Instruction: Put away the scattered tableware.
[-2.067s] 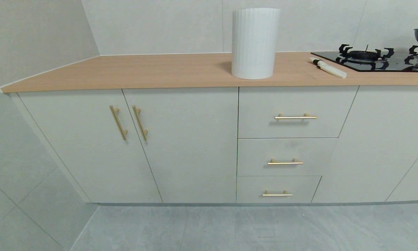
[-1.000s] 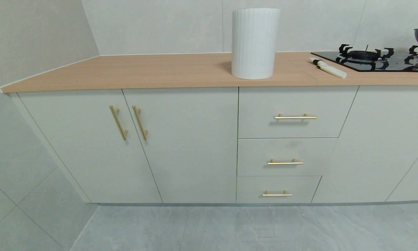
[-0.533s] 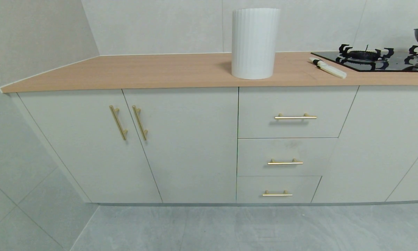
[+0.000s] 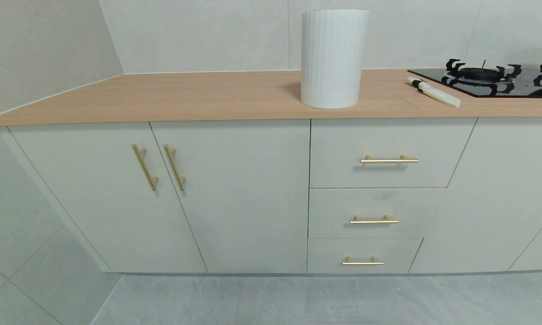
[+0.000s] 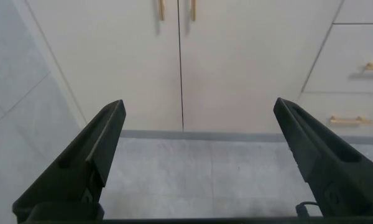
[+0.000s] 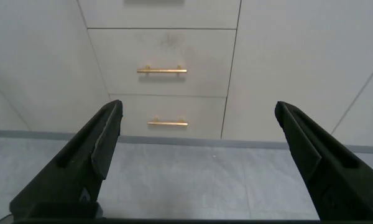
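Note:
A white-handled knife [image 4: 433, 94] lies on the wooden countertop [image 4: 185, 97], just left of the black stove top [image 4: 492, 81]. A tall white ribbed canister [image 4: 332, 58] stands on the counter above the drawers. My left gripper [image 5: 199, 118] hangs low and open, facing the base of the double cabinet doors [image 5: 179, 62]. My right gripper [image 6: 199, 118] is also open with nothing in it, low before the lower drawers [image 6: 162, 70].
Below the counter are two cabinet doors with gold handles [image 4: 159, 167] and a stack of three drawers [image 4: 388, 159]. A grey wall [image 4: 27, 54] closes the left side. Grey floor tiles [image 4: 298, 300] stretch before the cabinets.
The whole head view has shifted: the cabinets and counter look slightly larger and lower, so the camera has moved closer. Nothing on the counter has moved.

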